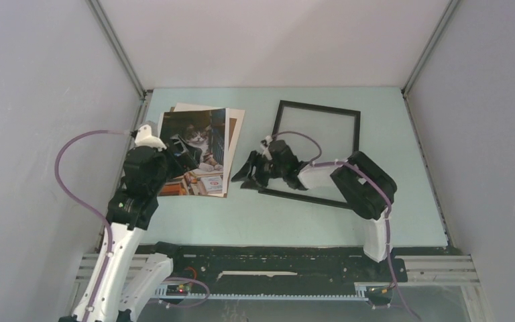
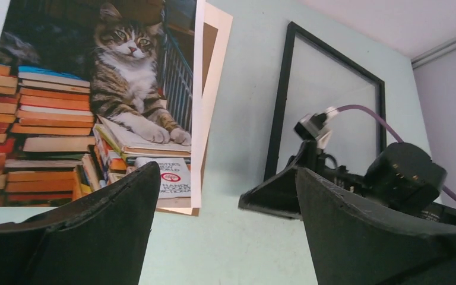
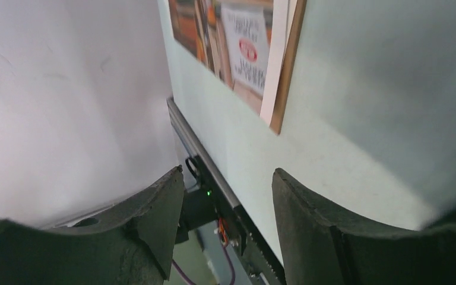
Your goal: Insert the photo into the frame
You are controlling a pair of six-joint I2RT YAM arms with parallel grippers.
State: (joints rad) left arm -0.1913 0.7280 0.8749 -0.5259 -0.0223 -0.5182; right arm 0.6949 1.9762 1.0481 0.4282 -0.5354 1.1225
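The photo point(image 1: 198, 151), a tabby cat among stacked books, lies flat at the left of the table on top of other sheets; it also fills the upper left of the left wrist view point(image 2: 95, 101). The frame point(image 1: 318, 106), thin black with a clear pane, lies to its right point(image 2: 278, 107). My left gripper point(image 1: 178, 159) hovers over the photo's near left part, open and empty point(image 2: 225, 178). My right gripper point(image 1: 251, 173) sits at the frame's near left corner, pointing toward the photo, open with nothing between its fingers point(image 3: 227, 175).
A white mat sheet point(image 1: 237, 131) and a brown cardboard board point(image 3: 288, 71) stick out from under the photo's right and near edges. Grey walls close in the table on three sides. A black rail point(image 1: 275, 258) runs along the near edge.
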